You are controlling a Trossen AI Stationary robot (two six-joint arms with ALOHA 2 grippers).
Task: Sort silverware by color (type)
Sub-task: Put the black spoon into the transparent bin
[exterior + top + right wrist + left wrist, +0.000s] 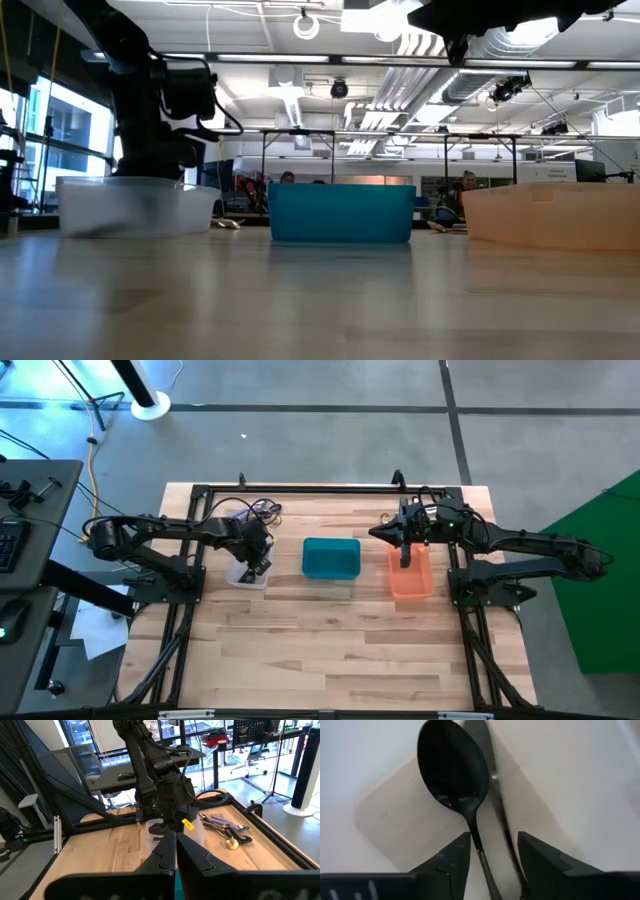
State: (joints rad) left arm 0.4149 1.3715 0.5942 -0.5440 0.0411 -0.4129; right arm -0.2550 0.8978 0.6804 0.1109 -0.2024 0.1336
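— Left pincer (492, 857) is down in the clear bin (246, 573), fingers spread, black spoon (454, 767) between them, unheld.
— Stiff, thin, slippery; take the handle. The rest?
— Pile of silverware (225, 827) at twelve o'clock on the tabletop (320, 650), too tangled to count; three bins. Right pincer (176, 851) closed, empty, over the orange bin (411, 576).
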